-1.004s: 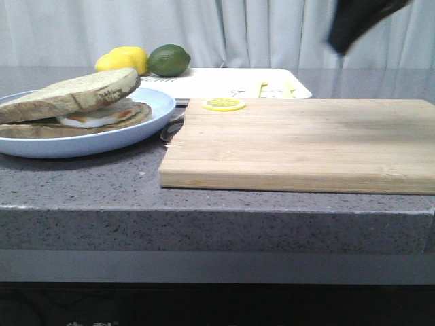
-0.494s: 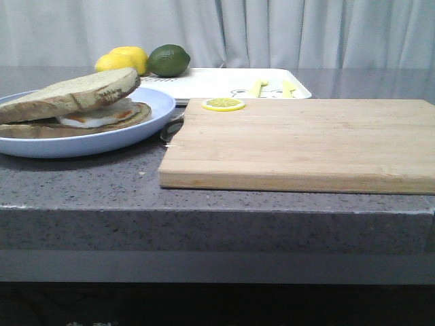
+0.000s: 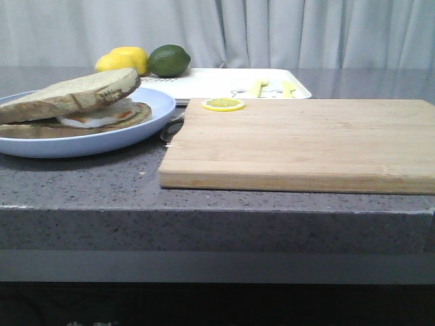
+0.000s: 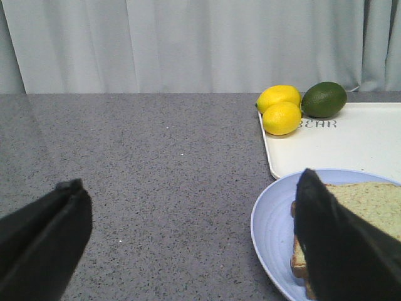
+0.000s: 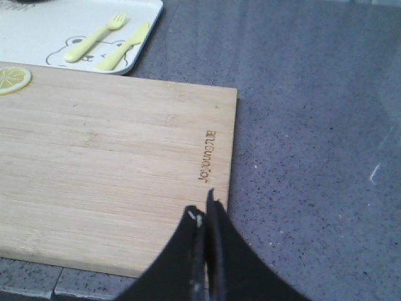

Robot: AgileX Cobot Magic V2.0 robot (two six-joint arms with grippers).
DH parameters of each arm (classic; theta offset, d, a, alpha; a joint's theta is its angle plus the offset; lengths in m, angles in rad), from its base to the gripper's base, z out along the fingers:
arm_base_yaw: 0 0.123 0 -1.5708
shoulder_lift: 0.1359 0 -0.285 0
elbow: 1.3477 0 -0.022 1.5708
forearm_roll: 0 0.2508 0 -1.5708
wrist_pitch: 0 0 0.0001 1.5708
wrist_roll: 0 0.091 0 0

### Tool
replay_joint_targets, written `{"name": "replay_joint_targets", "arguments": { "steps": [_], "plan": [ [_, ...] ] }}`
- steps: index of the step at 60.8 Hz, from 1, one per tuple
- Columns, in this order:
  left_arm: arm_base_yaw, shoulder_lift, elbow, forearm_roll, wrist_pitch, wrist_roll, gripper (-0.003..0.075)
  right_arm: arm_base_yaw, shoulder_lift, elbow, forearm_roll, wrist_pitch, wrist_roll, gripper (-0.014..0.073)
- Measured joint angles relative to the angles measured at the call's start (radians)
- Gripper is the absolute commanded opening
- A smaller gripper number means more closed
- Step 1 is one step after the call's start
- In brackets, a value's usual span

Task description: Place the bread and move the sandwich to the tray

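The sandwich (image 3: pixel 102 115) lies on a round pale-blue plate (image 3: pixel 146 122) at the left, with egg and the lower bread slice showing under it. The thick tan bread slice (image 3: pixel 75 94) rests tilted on top of it. The white tray (image 3: pixel 224 83) stands behind, at the back middle. My left gripper (image 4: pixel 191 182) is open and empty over bare counter just beside the plate (image 4: pixel 272 219); its right finger covers part of the sandwich (image 4: pixel 369 200). My right gripper (image 5: pixel 203 212) is shut and empty above the near right corner of the wooden cutting board (image 5: pixel 113 163). Neither gripper shows in the front view.
The wooden cutting board (image 3: pixel 306 142) fills the right half, with a thin lemon slice (image 3: pixel 223 104) on its far left corner. Two lemons (image 3: pixel 122 60) and a lime (image 3: pixel 168 60) sit at the tray's far left. A yellow fork (image 5: pixel 94 37) and knife (image 5: pixel 123 45) lie on the tray.
The dark arm seen at the top right of the front view two seconds ago has left the view. Nothing on the counter has moved.
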Motion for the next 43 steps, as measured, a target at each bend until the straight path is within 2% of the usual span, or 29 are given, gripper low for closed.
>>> {"name": "replay_joint_targets", "arguments": {
  "steps": [13, 18, 43],
  "plan": [
    [0.000, 0.006, 0.000, -0.064, 0.002, 0.000, 0.0640, 0.000, -0.075, 0.067, 0.004, -0.072, -0.001, -0.0085],
    [0.000, 0.040, -0.024, -0.084, 0.044, 0.000, 0.0640, 0.000, -0.077, 0.067, 0.009, -0.086, -0.001, -0.0085],
    [-0.008, 0.601, -0.381, -0.094, 0.384, 0.019, 0.0640, 0.000, -0.077, 0.069, 0.023, -0.096, -0.001, -0.0085]
  ]
}}
